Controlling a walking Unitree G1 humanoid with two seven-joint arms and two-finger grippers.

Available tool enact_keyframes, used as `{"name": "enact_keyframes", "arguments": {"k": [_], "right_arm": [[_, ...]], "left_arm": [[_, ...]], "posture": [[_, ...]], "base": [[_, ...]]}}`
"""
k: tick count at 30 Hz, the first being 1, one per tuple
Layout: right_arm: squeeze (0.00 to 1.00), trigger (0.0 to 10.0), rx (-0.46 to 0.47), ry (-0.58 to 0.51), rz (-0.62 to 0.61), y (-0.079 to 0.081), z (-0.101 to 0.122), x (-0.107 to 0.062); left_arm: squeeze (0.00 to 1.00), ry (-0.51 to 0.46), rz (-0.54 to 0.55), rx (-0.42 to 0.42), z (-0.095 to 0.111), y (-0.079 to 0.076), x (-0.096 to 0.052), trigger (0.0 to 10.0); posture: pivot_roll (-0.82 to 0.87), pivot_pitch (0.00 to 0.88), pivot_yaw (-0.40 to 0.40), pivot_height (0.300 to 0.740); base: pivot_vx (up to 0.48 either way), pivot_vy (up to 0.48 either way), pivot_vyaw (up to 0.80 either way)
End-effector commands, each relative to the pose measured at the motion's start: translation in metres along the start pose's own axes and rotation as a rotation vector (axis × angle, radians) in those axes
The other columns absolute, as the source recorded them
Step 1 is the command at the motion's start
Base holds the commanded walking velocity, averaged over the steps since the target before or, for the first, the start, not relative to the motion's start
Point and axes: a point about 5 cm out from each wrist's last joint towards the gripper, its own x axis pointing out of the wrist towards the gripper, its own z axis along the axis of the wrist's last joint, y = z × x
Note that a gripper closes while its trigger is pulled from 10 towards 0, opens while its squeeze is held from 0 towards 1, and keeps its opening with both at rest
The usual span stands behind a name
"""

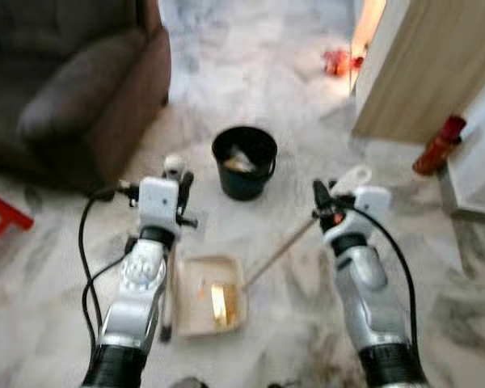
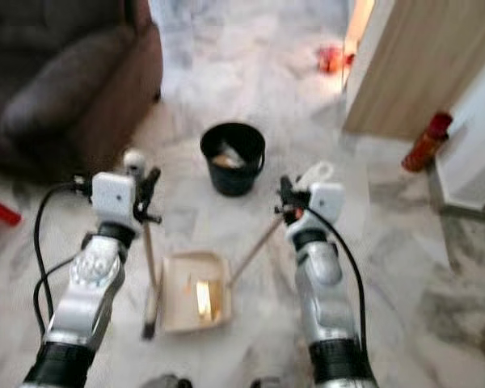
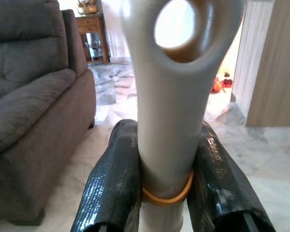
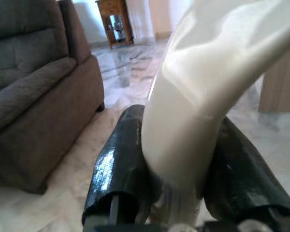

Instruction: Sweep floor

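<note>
In the left eye view, the two silver arms are seen nearest, reaching forward over the pale marbled floor (image 1: 436, 323). Between them a cream dustpan (image 1: 196, 293) lies on the floor with a yellowish scrap inside. The left gripper (image 1: 180, 179) is held above the dustpan's left side, clamped on the broom handle (image 1: 171, 283), which runs down to a dark end beside the pan. The right gripper (image 1: 330, 200) is closed on the dustpan handle (image 1: 281, 250), a thin rod slanting down to the pan. A black bucket (image 1: 244, 162) (some litter is seen inside) stands beyond the dustpan, between the grippers. A dark sofa (image 1: 73, 81) is at the left, a red bottle (image 1: 438, 145) at the right by a wooden panel (image 1: 420, 65).

In the right eye view the same layout is repeated.

In the left wrist view, the grey handle top with its hanging hole and an orange band is gripped between the black fingers (image 3: 111, 183).

In the right wrist view, a cream curved handle end is pinched between both fingers (image 4: 118, 174).
</note>
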Motion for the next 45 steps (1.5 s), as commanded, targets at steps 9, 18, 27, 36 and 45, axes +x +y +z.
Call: {"name": "enact_keyframes", "arguments": {"k": [9,18,27,36,45], "right_arm": [[0.00,10.0,0.042,-0.053,0.031,0.0111,0.0098,0.0031],[0.00,10.0,0.040,-0.052,0.032,0.0117,0.0093,0.0032],[0.00,10.0,0.043,-0.054,0.035,0.0122,0.0091,0.0026],[0.00,10.0,0.044,-0.053,0.042,0.0127,0.0090,0.0030],[0.00,10.0,0.040,-0.051,0.038,0.0122,0.0086,0.0029]], "left_arm": [[0.00,-0.030,-0.010,-0.006,0.0066,-0.0004,0.0026,10.0],[0.00,-0.029,-0.011,-0.003,0.0065,0.0003,0.0026,10.0],[0.00,-0.032,-0.016,-0.003,0.0073,-0.0013,0.0034,10.0],[0.00,-0.032,-0.017,-0.002,0.0070,-0.0024,0.0030,10.0],[0.00,-0.029,-0.017,-0.004,0.0061,-0.0024,0.0025,10.0]], "posture": [[0.04,0.195,-0.025,0.740],[0.05,0.193,-0.026,0.740],[0.05,0.179,-0.023,0.740],[0.05,0.171,-0.026,0.740],[0.05,0.175,-0.027,0.740]], "base": [[0.319,0.000,0.00],[0.347,0.000,0.00],[0.358,0.000,0.00],[0.346,0.000,0.00],[0.346,0.000,0.00]]}}
